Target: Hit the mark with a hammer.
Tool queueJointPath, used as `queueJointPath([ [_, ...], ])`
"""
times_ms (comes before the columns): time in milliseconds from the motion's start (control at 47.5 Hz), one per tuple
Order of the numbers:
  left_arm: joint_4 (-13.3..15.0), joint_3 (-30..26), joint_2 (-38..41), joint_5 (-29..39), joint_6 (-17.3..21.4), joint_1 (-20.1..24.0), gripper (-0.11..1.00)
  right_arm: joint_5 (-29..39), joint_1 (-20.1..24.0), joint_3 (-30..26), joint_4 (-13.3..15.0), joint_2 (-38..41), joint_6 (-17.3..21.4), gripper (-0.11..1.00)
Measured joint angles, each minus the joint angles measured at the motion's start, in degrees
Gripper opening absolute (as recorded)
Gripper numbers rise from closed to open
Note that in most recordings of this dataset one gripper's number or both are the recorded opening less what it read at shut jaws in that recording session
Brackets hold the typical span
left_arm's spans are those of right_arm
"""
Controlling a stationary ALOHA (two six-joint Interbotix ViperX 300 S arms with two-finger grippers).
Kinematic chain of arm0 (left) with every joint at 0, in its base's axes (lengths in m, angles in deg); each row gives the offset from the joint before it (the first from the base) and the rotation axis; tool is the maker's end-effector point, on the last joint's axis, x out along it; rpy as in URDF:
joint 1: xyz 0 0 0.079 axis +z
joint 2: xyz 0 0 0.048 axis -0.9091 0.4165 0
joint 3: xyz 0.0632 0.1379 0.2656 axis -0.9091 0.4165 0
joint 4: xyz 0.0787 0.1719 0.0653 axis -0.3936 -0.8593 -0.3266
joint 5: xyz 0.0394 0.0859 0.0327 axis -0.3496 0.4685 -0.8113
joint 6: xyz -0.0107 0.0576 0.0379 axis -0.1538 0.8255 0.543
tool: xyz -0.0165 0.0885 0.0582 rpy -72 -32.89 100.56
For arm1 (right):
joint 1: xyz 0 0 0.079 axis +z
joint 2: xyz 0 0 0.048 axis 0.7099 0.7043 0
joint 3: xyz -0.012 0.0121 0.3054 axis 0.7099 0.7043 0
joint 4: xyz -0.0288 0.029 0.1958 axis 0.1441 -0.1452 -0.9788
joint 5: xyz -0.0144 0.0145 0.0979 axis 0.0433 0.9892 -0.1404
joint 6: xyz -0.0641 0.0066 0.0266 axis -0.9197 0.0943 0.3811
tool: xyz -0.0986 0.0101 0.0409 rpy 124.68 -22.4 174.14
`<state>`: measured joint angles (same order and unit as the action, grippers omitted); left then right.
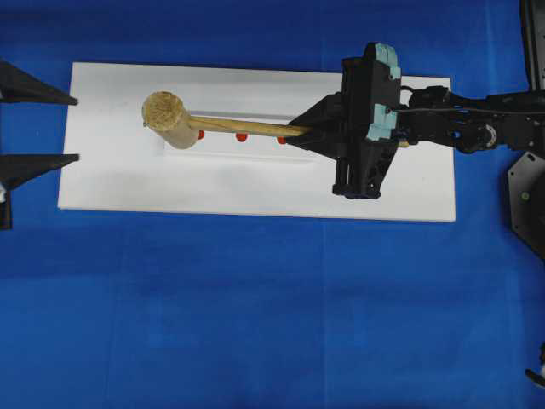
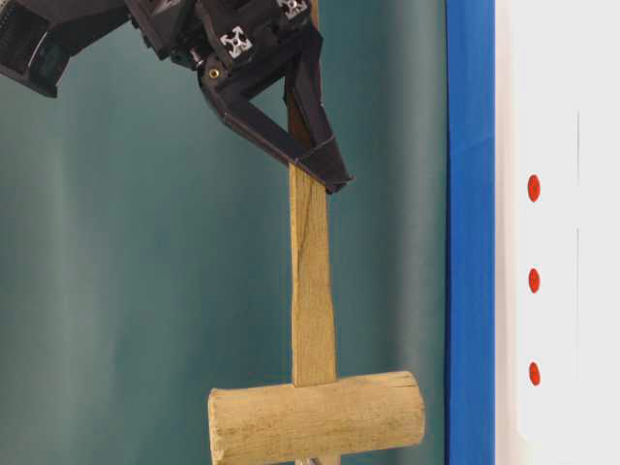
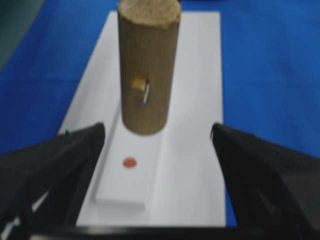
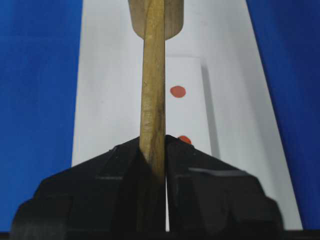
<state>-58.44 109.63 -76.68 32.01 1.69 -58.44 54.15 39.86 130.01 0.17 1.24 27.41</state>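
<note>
Item: hammer [image 1: 174,120], light-brown wood, thick cylindrical head on a slim handle [image 1: 247,128]. It is held clear above the white board [image 1: 119,183], head toward the board's left end, handle lying along the board's length. Right gripper [image 1: 300,134]: clenched on the handle partway along its length. Left gripper [image 1: 75,129]: released, jaws spread wide and empty, placed just off the board's left edge. Marks: 3 red dots [image 2: 534,281] are set in a row on a raised white strip [image 3: 131,175] along the board's middle; in the overhead view the head is just left of the leftmost one. Step in hand, as judged: the left gripper is moving in to grasp the head while the right holds the hammer still. For a clean strike, the head's flat face is best kept square over the chosen dot, the grip kept tight so the handle is not twisted, and the swing brought straight down without sideways drift.
</note>
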Motion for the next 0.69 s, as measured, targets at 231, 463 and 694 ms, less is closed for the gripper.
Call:
queueJointPath([
  [231,0.0,-0.53,10.81,-12.13,0.0,0.09,0.85,0.0,0.09,0.09,0.0,0.0,0.0,0.02],
  [463,0.0,-4.66,23.47,-17.67,0.0,0.0,0.86,0.0,0.09,0.0,0.0,0.0,0.0,0.02],
  [694,0.0,-10.02,32.61,-18.28,0.0,-0.09,0.9,0.0,0.09,0.0,0.35,0.0,-0.09,0.02],
])
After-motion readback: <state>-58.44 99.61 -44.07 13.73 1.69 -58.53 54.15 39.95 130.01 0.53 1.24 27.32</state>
